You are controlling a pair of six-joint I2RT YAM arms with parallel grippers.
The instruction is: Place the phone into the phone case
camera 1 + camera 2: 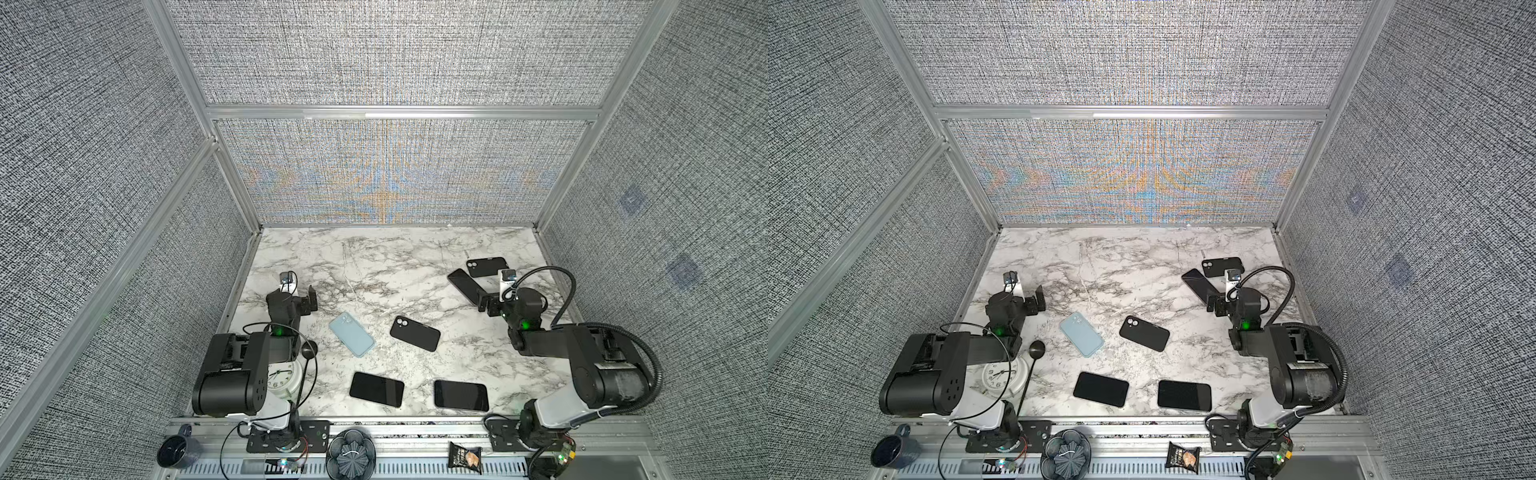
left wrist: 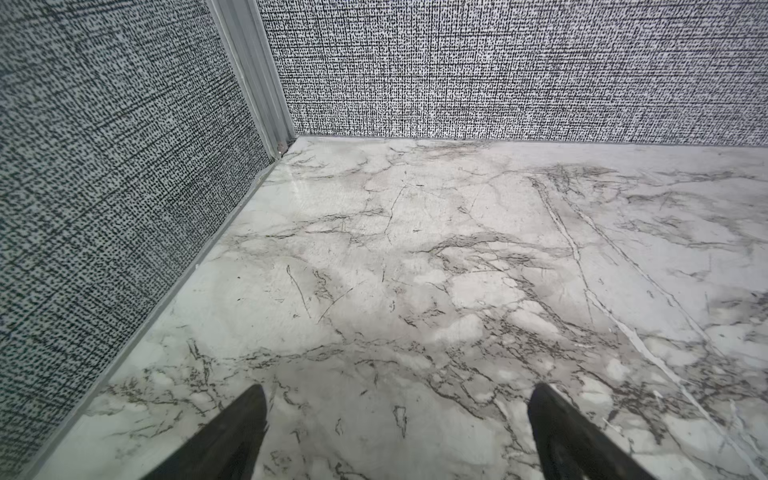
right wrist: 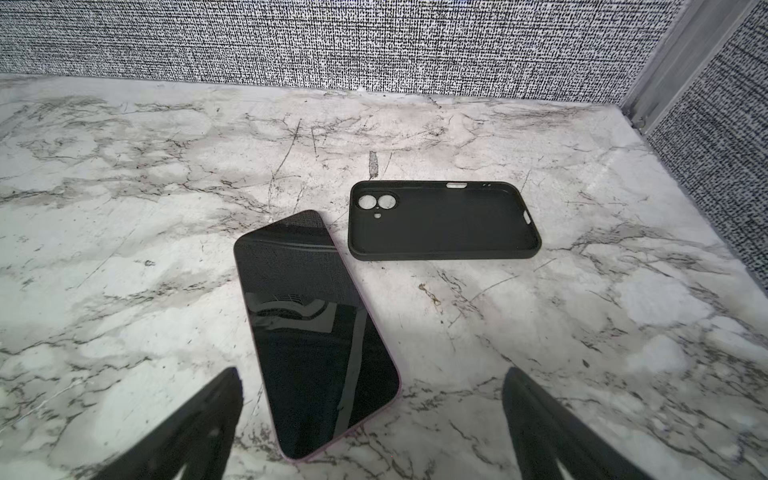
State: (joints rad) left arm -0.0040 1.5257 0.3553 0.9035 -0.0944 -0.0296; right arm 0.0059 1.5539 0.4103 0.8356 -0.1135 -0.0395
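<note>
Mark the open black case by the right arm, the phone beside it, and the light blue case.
open black case (image 3: 444, 226): right wrist view, inner floor.
phone (image 3: 316, 332): right wrist view, middle of screen.
light blue case (image 1: 352, 335): in a top view, middle of back.

The left arm (image 1: 232, 374) and right arm (image 1: 598, 365) are boxy and black, with white shoulder links and a green light (image 1: 277, 331) on each. A ribbed black hose (image 1: 557, 268) loops off the right. The left gripper (image 2: 399, 386) and right gripper (image 3: 372, 370) have tapered black fingers.
</note>
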